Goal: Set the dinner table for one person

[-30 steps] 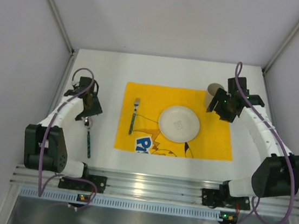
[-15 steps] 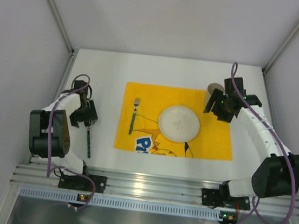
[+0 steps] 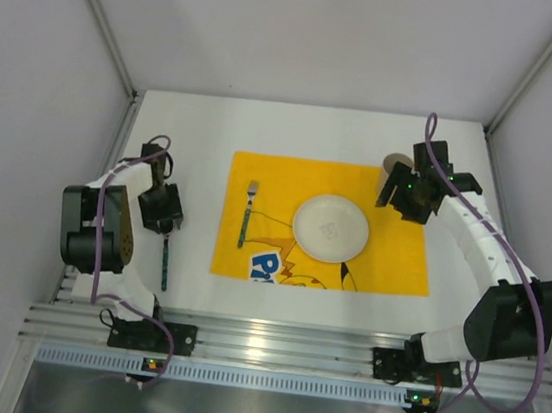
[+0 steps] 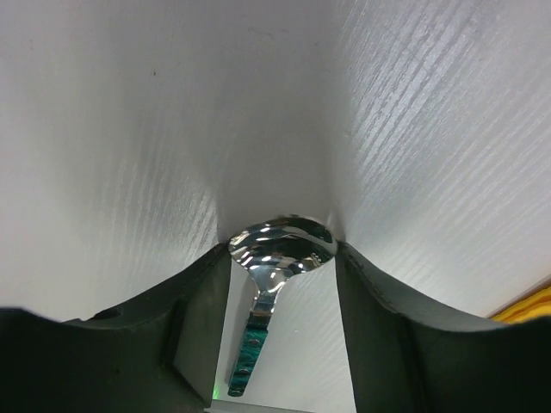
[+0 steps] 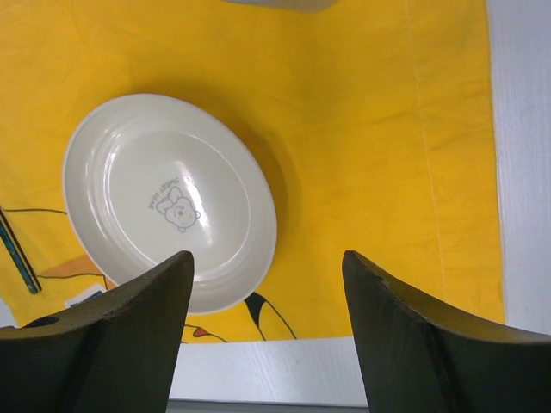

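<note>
On the white dinner table [image 3: 315,131] lies a yellow placemat [image 3: 390,261] with a white plate [image 3: 330,227] and a green-handled fork [image 3: 246,213] to the plate's left. A spoon [image 3: 164,263] with a green handle lies on the table left of the mat. My left gripper [image 3: 160,221] is down over its bowl. In the left wrist view the shiny spoon bowl [image 4: 275,249] fills the gap of the left gripper [image 4: 281,247], and both fingers touch it. My right gripper [image 3: 405,194] hovers open over the mat's far right corner. In the right wrist view it [image 5: 267,255] is empty above the plate [image 5: 168,202].
A beige cup [image 3: 394,166] stands at the mat's far right corner, partly hidden by the right gripper. Grey walls close the table on three sides. An aluminium rail [image 3: 259,346] runs along the near edge.
The left gripper has come down and nearer over the spoon's bowl, and its jaws have narrowed onto it. The right gripper has barely moved.
</note>
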Controlling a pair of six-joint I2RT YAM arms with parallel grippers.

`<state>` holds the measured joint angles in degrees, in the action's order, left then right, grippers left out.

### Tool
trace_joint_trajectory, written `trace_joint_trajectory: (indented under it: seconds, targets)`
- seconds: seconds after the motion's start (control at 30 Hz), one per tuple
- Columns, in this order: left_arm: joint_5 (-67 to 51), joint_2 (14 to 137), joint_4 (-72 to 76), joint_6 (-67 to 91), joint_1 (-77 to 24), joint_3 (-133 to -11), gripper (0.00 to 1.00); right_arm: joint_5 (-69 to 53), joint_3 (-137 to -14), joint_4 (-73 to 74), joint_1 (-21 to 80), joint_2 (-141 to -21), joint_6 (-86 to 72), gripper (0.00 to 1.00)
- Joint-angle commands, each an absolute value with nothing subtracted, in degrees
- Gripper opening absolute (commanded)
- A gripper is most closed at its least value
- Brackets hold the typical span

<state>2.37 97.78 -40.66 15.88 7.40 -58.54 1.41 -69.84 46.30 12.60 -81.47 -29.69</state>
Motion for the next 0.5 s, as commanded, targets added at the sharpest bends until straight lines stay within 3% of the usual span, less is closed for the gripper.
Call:
trace_joint_trajectory:
  seconds: [0.0, 0.23, 0.4, 0.47]
  targets:
    - [7.90, 103.44, -34.72, 15.38, 7.65, -58.27, 0.55, 2.02, -72.51, 45.62, 13.01, -82.00, -28.83, 0.71]
    - [4.84, 106.35, -34.45, 15.47, 7.65, -61.43, 0.21, 3.60, -72.77, 46.05, 13.01, -81.65, -28.21, 0.71]
    - [2.29, 106.26, -37.08, 17.40, 7.56, -69.50, 0.15, 4.22, -76.27, 47.37, 13.01, -82.44, -27.43, 0.70]
    - [1.32, 106.52, -39.45, 18.01, 7.21, -73.02, 0.05, 2.99, -77.86, 47.63, 13.18, -82.70, -27.07, 0.70]
